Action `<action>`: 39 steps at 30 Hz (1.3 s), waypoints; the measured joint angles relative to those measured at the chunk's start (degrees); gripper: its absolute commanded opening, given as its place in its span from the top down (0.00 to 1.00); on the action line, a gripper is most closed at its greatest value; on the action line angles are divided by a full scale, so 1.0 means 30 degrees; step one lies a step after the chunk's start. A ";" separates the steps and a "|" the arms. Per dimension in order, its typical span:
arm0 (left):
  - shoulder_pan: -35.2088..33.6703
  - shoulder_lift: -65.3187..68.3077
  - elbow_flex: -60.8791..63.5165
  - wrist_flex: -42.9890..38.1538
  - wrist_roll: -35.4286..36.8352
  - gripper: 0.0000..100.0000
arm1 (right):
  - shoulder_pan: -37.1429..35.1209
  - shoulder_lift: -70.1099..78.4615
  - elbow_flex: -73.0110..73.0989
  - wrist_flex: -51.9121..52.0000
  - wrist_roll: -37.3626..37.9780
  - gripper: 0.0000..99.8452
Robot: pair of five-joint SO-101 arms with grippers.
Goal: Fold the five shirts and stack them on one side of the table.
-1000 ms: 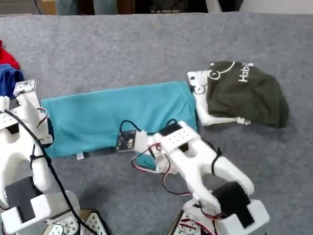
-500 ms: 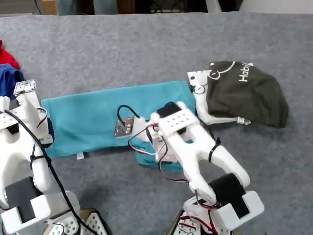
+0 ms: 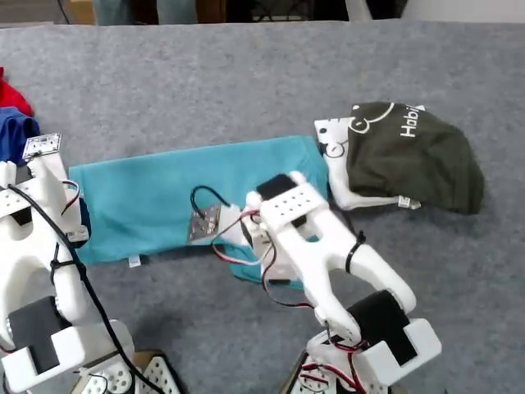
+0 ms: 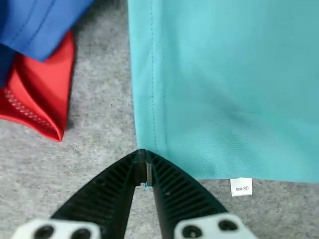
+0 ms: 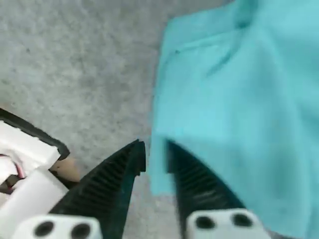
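Item: teal knit shirt (image 3: 164, 197), lying as a long flat strip mid grey carpeted surface (image 3: 246, 82).
Left pincer (image 4: 142, 167): jaws closed on its near corner.
Right pincer (image 5: 155, 149): jaws slightly open, at the opposite near edge, which is raised.
Folded: dark olive shirt with white print (image 3: 410, 160), on a folded white shirt just beside the strip. Unfolded: red shirt (image 4: 40, 99) and blue shirt (image 4: 35, 20), heaped near the left pincer.
Progress, as judged: under way; teal shirt being folded, two shirts stacked.

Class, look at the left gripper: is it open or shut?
Shut. The left gripper has its tips together, pinching the teal shirt at a corner.
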 measured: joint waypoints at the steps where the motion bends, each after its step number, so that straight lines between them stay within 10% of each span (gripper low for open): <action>1: 0.0000 0.0000 0.0000 0.0000 0.0000 0.97 | -0.0059 0.0029 0.0440 -0.0527 0.0000 0.74; 20: 0.0000 0.0000 0.0000 0.0000 0.0000 0.97 | -0.0059 -0.0410 0.4425 -0.7531 0.0000 0.93; 39: 0.0000 0.0000 0.0352 0.0000 0.0000 0.97 | 0.1758 0.0674 -0.0791 -0.2930 -0.0821 0.99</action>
